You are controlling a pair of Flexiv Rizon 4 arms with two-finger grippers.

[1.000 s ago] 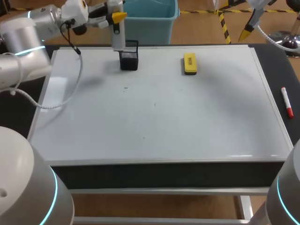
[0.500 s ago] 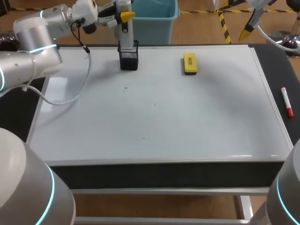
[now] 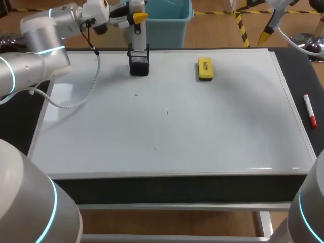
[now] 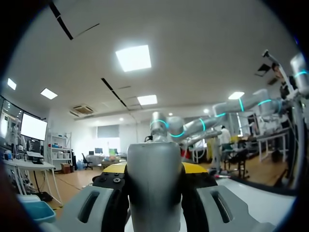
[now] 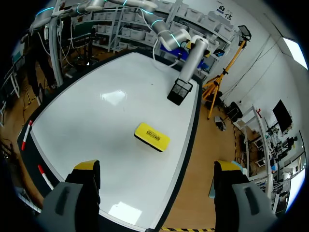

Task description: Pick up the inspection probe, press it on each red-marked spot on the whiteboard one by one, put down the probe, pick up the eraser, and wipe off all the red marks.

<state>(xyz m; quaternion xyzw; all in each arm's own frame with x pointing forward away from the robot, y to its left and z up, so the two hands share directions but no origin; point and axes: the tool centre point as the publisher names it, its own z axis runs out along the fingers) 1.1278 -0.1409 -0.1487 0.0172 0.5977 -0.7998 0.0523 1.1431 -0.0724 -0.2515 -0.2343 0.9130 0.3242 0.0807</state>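
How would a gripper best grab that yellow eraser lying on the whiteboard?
Come from straight above and pinch the eraser across its long sides, mid-length. It lies flat on the whiteboard, narrow that way, nothing crowding it.

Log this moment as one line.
left gripper: shut on probe, tip at holder | right gripper: open, empty | eraser: on whiteboard, untouched
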